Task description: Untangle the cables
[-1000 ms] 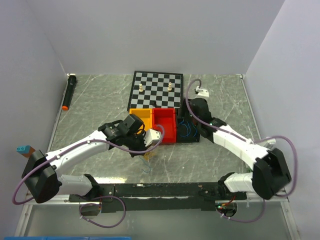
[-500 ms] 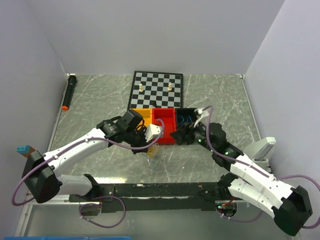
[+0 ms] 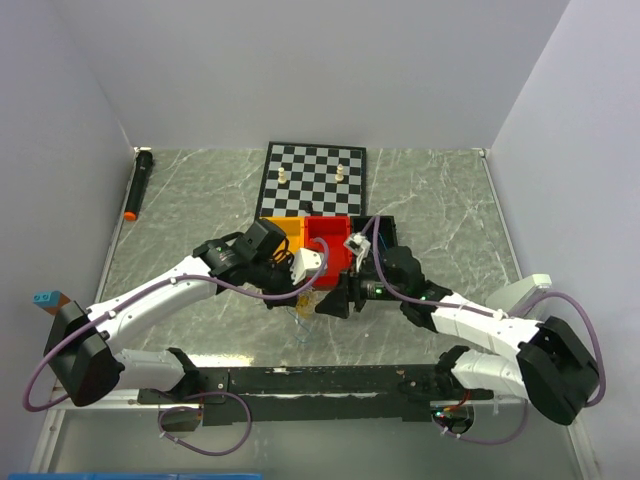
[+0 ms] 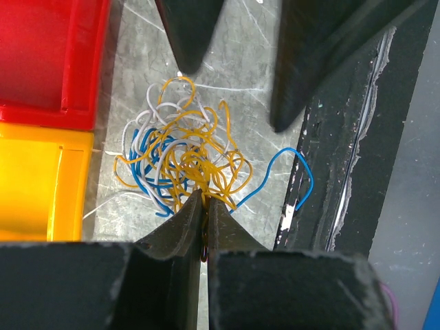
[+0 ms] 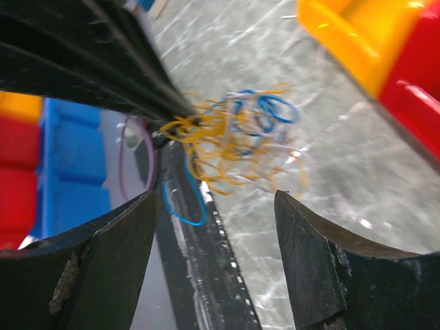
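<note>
The left jaws are pinched shut on orange strands of the cables (image 4: pixel 185 155), a tangle hanging above the desk (image 4: pixel 134 69) at 7 o'clock of the red bin (image 4: pixel 48 55). The right jaws gape wide at its 3 o'clock, seemingly empty.

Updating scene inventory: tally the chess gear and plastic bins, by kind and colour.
Small white chess pieces: 2
Black-and-white chessboard: 1
Yellow plastic bin: 1
Red plastic bin: 1
Black plastic bin, partly hidden: 1
Total: 6
</note>
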Robot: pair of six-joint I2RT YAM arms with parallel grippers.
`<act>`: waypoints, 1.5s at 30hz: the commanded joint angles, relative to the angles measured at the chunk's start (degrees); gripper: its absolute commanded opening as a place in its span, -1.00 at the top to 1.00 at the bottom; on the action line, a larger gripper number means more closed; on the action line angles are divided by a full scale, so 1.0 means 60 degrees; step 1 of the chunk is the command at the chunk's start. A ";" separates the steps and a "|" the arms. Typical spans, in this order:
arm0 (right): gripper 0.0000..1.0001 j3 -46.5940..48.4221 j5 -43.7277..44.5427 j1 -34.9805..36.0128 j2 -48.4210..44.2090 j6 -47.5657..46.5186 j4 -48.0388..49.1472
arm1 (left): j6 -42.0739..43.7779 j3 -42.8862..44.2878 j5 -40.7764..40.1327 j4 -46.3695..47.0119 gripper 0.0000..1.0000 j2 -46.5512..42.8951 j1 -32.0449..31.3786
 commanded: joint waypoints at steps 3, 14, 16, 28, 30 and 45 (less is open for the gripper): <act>-0.45 0.0807 -0.0618 0.0395 0.0540 -0.0203 0.0832 | 0.0045 0.0225 0.0231 0.0241 0.83 -0.0033 0.0035; 0.38 0.1173 -0.0003 0.0645 0.1024 -0.0466 0.0072 | -0.0146 0.0356 0.0099 0.0358 0.83 -0.0062 0.0035; 0.73 0.1159 0.0231 0.0674 0.0937 -0.0612 -0.0206 | -0.0175 0.0429 0.0099 0.0315 0.84 -0.0106 0.0035; 1.00 -0.0129 0.3540 0.0630 -0.2224 -0.0833 -0.3018 | 0.0337 0.0255 -0.0472 -0.0593 0.85 -0.0838 0.0372; 1.00 -0.0320 0.4082 0.0615 -0.2782 -0.0716 -0.3559 | 0.0410 0.0152 -0.0574 -0.0710 0.85 -0.0955 0.0386; 1.00 0.1273 1.0292 0.0337 -0.6094 0.0808 -0.8671 | 0.1744 -0.1869 -0.2405 -0.0477 0.76 -0.1249 0.0386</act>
